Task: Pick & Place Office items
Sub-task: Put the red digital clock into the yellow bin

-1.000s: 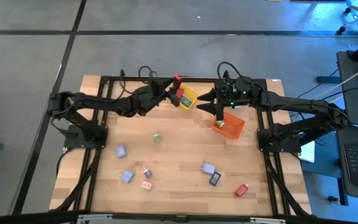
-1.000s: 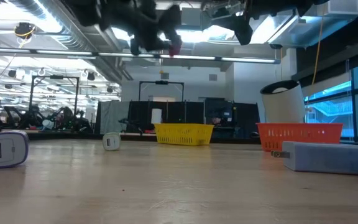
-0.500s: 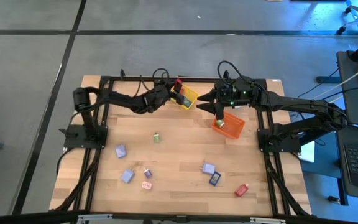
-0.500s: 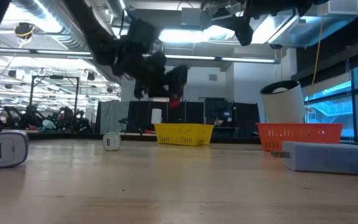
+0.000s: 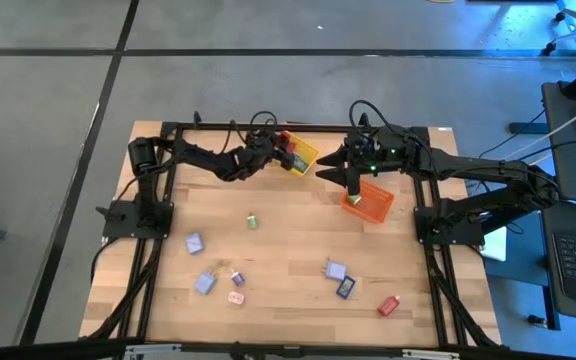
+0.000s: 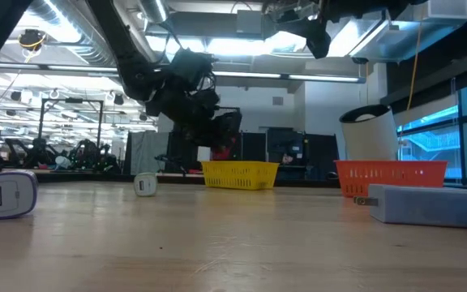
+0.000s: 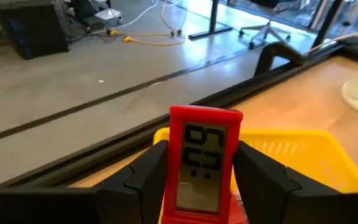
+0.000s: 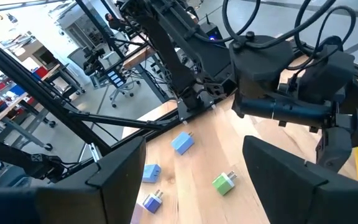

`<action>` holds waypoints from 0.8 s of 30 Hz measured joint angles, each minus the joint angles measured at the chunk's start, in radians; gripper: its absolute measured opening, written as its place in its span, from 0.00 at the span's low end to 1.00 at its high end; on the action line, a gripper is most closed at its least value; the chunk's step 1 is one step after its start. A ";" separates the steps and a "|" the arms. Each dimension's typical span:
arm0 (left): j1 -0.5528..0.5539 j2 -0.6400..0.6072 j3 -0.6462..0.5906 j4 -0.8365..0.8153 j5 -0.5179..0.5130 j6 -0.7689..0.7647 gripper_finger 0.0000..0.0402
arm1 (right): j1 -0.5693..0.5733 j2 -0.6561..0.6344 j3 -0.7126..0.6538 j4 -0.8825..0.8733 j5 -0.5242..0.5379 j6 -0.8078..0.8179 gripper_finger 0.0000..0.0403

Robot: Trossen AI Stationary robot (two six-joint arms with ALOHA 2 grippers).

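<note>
"Two arms up at the far edge of the table, I see. What has the left one got?"

"My left gripper (image 7: pixel 197 180) is closed on a small red clock (image 7: pixel 204 163), one finger (image 7: pixel 143 180) pressed to each side, digits facing the wrist camera. From above I see it poised at the yellow bin (image 5: pixel 302 157), the clock (image 5: pixel 286 140) at the bin's far rim. At table height the red piece (image 6: pixel 226 149) hangs just above that bin (image 6: pixel 240 173), not touching it."

"And the right?"

"My right gripper (image 5: pixel 352 184) sits over the far left end of the orange bin (image 5: pixel 371 201). Its fingers (image 8: pixel 288 175) stand wide apart with nothing between them."

"Where are the rest of the office items?"

"Eight lie loose on the wood that I can count from above. A green piece (image 5: pixel 252 221) is alone mid-table. Toward the left sit a lavender block (image 5: pixel 195 243), a blue-lavender one (image 5: pixel 205 283), a small dark-and-lavender piece (image 5: pixel 237 277) and a pink one (image 5: pixel 236 297) just beside it. Right of centre, a lavender block (image 5: pixel 335 270) touches or nearly touches a dark blue one (image 5: pixel 345 288), and a red piece (image 5: pixel 388 305) lies nearest the front edge."

"Anything else on the table?"

"A white round roll (image 6: pixel 370 135) stands behind the orange bin (image 6: pixel 389 176) in the low view."
</note>
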 joint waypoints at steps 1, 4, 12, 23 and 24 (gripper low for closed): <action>0.001 0.000 0.000 0.003 0.013 -0.009 0.41 | 0.000 0.000 0.000 0.000 0.000 0.000 0.67; 0.001 0.000 0.000 -0.003 0.050 -0.030 0.41 | 0.000 0.000 0.000 0.000 0.000 0.000 0.67; 0.000 0.000 0.000 -0.024 0.065 -0.030 0.41 | 0.000 0.000 0.000 0.000 0.000 -0.004 0.67; 0.000 0.000 0.000 -0.024 0.065 -0.030 0.42 | 0.000 0.000 0.000 -0.014 0.000 -0.007 0.67; 0.000 0.000 0.000 -0.024 0.065 -0.030 0.42 | 0.000 0.000 0.000 -0.015 0.000 -0.007 0.67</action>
